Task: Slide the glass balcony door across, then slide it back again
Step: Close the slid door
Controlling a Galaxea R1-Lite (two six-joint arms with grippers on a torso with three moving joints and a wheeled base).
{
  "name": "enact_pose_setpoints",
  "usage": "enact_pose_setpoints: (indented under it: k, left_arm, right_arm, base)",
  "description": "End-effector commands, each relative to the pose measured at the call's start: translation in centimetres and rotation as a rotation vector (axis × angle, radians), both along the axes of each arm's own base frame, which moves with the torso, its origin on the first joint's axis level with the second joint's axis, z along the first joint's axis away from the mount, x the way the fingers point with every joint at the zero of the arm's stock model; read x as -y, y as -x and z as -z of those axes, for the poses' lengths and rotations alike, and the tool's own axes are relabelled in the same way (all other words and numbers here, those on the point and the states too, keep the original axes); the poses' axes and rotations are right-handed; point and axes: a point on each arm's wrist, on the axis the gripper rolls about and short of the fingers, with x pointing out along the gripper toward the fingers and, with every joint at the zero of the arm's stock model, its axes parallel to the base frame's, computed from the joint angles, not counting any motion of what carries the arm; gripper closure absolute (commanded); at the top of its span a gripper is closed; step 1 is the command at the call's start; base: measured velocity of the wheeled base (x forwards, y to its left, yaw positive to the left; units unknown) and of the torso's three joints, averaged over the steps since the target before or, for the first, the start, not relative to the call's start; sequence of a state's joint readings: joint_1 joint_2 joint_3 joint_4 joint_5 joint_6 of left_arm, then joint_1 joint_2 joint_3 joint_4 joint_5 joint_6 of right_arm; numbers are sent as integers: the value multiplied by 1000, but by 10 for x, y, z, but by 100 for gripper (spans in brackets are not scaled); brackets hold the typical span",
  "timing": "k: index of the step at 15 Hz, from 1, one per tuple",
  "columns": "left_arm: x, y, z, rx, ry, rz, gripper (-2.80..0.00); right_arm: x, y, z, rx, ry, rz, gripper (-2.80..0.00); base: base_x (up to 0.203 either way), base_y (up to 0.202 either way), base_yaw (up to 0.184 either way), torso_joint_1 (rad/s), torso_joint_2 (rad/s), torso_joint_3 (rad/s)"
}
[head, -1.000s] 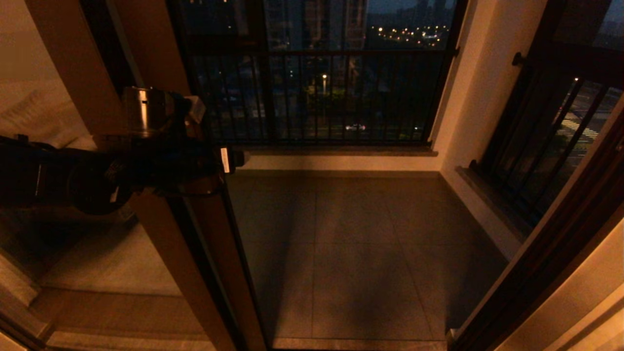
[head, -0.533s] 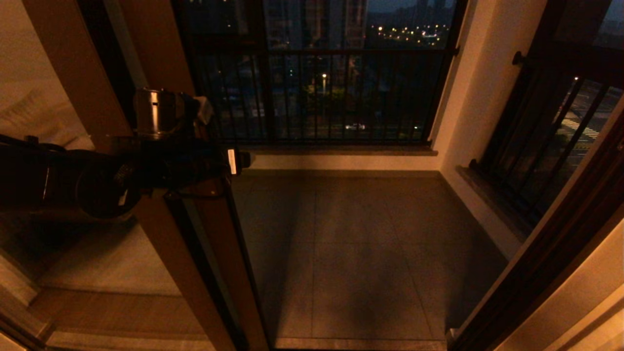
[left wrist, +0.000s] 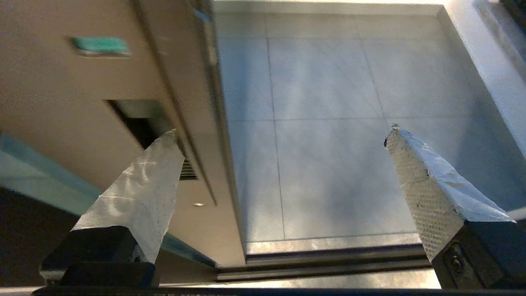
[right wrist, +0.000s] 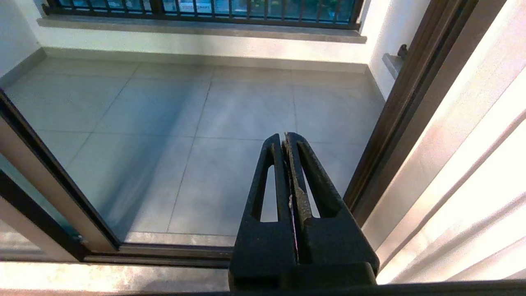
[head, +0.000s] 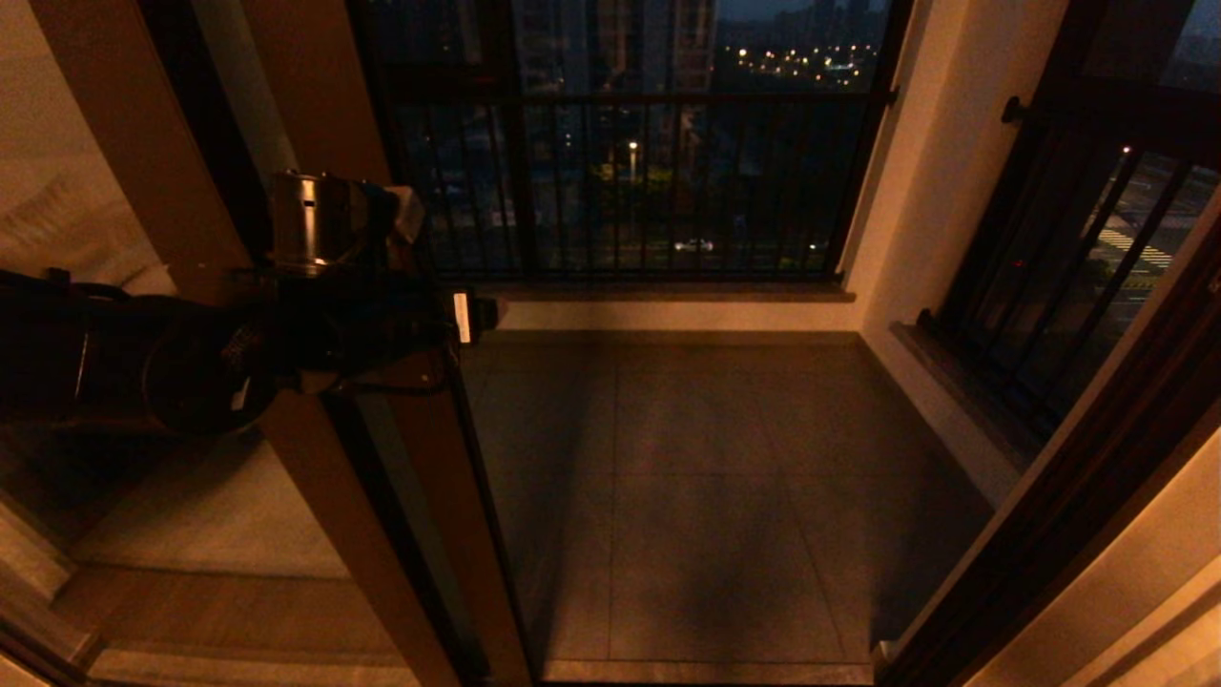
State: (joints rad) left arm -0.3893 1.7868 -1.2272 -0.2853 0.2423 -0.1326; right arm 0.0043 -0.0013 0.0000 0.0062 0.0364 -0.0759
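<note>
The glass balcony door (head: 458,477) stands at the left of the opening, its brown frame slanting down the head view. My left gripper (head: 474,315) reaches across that frame at mid height, fingers spread wide. In the left wrist view the left gripper (left wrist: 283,133) is open, and one taped fingertip (left wrist: 166,148) sits at the recessed handle slot (left wrist: 135,119) in the door's frame (left wrist: 82,90). The other fingertip (left wrist: 400,144) hangs over the balcony tiles. My right gripper (right wrist: 284,137) is shut and empty, low by the right jamb, out of the head view.
The tiled balcony floor (head: 715,477) lies beyond the opening. Black-barred railing windows close off the far side (head: 620,181) and the right side (head: 1078,258). The dark door jamb (head: 1068,515) bounds the opening on the right. The floor track (left wrist: 328,263) runs across the threshold.
My left gripper and the door's frame have shifted a little to the right together. The right arm has not visibly moved.
</note>
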Motion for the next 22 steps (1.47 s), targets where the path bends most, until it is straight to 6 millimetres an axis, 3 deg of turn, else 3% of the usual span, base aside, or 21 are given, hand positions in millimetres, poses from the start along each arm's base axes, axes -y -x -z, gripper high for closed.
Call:
enact_pose_setpoints:
  k: [1, 7, 22]
  left_arm:
    - [0, 4, -3, 5, 1, -3, -280]
    - [3, 1, -1, 2, -5, 3, -280]
    - [30, 5, 4, -3, -20, 45, -280]
  right_arm:
    - [0, 0, 1, -3, 1, -1, 0]
    - [0, 0, 1, -3, 1, -1, 0]
    - [0, 0, 1, -3, 1, -1, 0]
  base:
    - [0, 0, 0, 0, 0, 0]
    - [0, 0, 0, 0, 0, 0]
    - [0, 0, 0, 0, 0, 0]
